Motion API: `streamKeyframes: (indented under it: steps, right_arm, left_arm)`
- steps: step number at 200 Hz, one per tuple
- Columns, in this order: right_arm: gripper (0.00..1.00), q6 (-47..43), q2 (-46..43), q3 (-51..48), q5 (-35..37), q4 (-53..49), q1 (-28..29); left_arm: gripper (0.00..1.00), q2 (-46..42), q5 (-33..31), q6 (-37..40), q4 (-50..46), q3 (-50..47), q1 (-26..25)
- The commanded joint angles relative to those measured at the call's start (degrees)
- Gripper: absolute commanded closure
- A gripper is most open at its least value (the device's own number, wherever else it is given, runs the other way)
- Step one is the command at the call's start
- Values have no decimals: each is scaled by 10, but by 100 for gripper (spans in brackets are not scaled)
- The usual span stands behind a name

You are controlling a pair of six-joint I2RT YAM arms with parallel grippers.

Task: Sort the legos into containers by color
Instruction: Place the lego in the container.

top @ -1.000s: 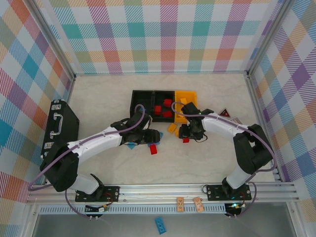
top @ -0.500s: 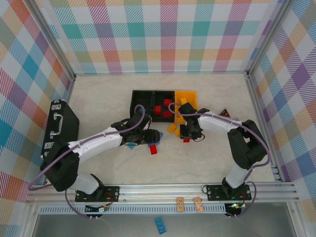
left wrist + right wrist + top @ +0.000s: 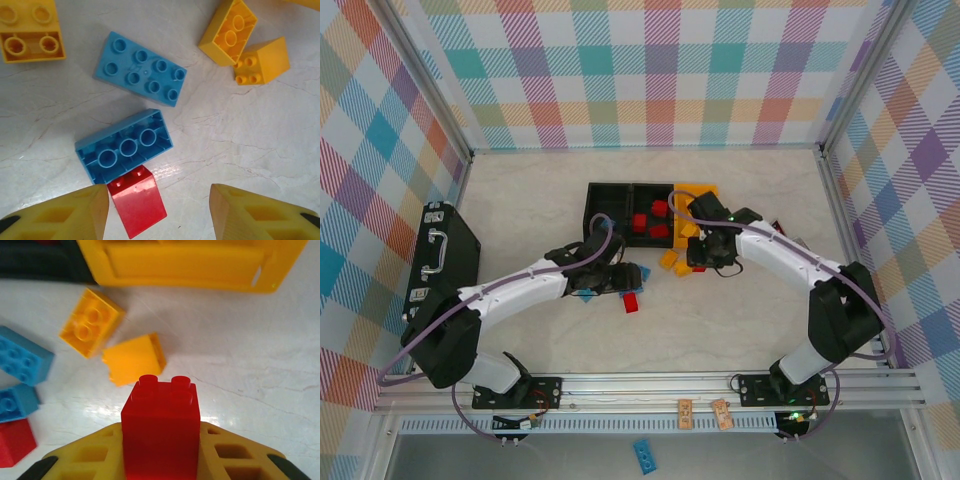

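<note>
Red brick aloft, wrong bin nearest

The right fingers (image 3: 85, 460) pinch a red brick (image 3: 161, 415) just short of the yellow bin (image 3: 190, 265). Released there, or slipping from that narrow hold, it would miss the black bin (image 3: 638, 190) holding reds. The left fingers (image 3: 60, 215) hang spread over blue bricks (image 3: 125, 147) and a second red brick (image 3: 137, 207) on the pale marbled tabletop (image 3: 720, 330), ringed by pastel plaid walls (image 3: 660, 70).

Left bin (image 3: 591, 200), middle bin (image 3: 653, 187) and right bin (image 3: 706, 190) stand touching in 1 row behind the middle of the tabletop (image 3: 740, 320). Perhaps 3 bricks (image 3: 640, 222) lie in the middle bin. Loose bricks (image 3: 669, 259) lie just before them, between the left hand (image 3: 159, 196) and the right hand (image 3: 160, 430), which holds 1 brick (image 3: 160, 407). A handled case (image 3: 445, 255) lies far left.
</note>
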Motion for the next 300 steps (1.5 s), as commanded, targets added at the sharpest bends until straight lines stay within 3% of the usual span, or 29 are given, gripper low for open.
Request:
streamKeyframes:
  steps: [1, 95, 194, 242, 300]
  right_arm:
    - [71, -23, 5, 51, -6, -20, 5]
    - [71, -58, 219, 333, -36, -54, 5]
    - [70, -75, 416, 565, 7, -136, 5]
    - [63, -74, 448, 601, 12, -147, 5]
    - [54, -78, 417, 604, 17, -148, 8]
  left_arm:
    - [45, -35, -26, -17, 1, -15, -5]
    - [44, -122, -79, -53, -43, -67, -4]
    - [43, -148, -95, -60, -60, -81, -1]
    - [43, -158, -104, -62, -67, -85, 0]
    - [43, -158, -107, -64, -63, -85, 1]
